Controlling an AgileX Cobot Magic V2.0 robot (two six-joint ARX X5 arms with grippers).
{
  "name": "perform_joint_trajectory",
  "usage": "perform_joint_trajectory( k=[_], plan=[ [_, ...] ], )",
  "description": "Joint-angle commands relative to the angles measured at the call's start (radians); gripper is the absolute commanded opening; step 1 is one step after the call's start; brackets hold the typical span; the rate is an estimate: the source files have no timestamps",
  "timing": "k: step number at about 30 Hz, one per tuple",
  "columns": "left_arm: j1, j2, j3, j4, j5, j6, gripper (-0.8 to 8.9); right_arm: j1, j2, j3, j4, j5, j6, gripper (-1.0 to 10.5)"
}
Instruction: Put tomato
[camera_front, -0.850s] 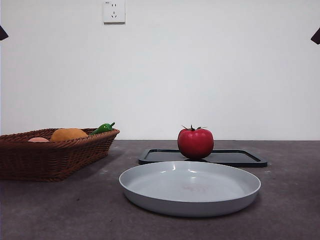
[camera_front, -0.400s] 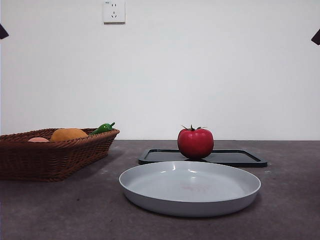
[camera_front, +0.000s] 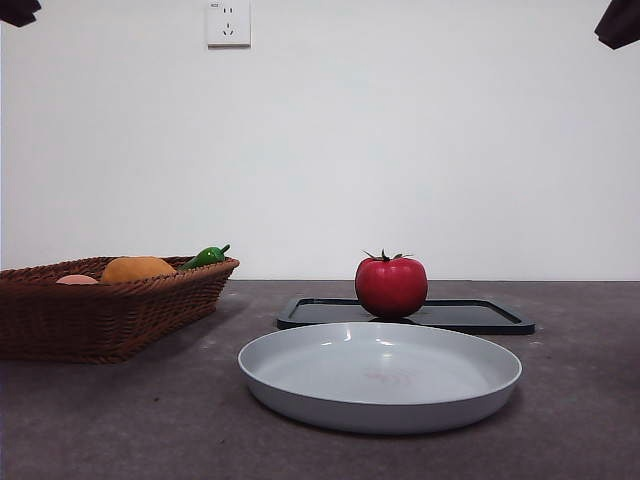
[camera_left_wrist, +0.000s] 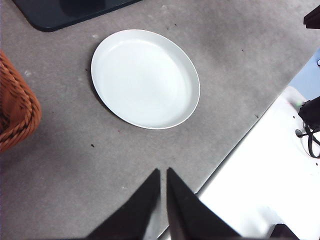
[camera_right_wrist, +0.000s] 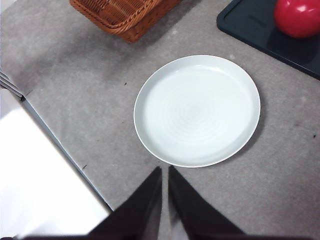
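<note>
The red tomato with its dark green calyx stands on a flat black tray behind an empty grey plate. The right wrist view shows the tomato on the tray beyond the plate. My right gripper is shut, high above the table's near edge, holding nothing. My left gripper is shut too, also high over the near edge, with the plate beyond it. In the front view both arms appear only as dark tips at the top corners.
A brown wicker basket at the left holds an orange fruit, a green pepper and a pinkish item. The basket also lies beyond the plate in the right wrist view. A white surface borders the table's near edge.
The dark arm tips at the top corners of the front view have shifted upward and inward. The tomato, plate, tray and basket have not moved.
</note>
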Motion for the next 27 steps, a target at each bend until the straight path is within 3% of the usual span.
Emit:
perform_joint_trajectory(
  k=[1, 24, 27],
  plan=[
    [-0.004, 0.004, 0.016, 0.01, 0.005, 0.008, 0.07, 0.007, 0.007, 0.006, 0.01, -0.001, 0.008, 0.1],
    [-0.004, -0.005, 0.016, 0.037, 0.004, 0.006, 0.07, 0.007, 0.007, 0.006, 0.017, -0.001, 0.006, 0.1],
    [0.006, -0.041, 0.014, 0.096, -0.023, 0.067, 0.08, 0.007, 0.007, 0.006, 0.017, -0.001, 0.006, 0.1]
  ],
)
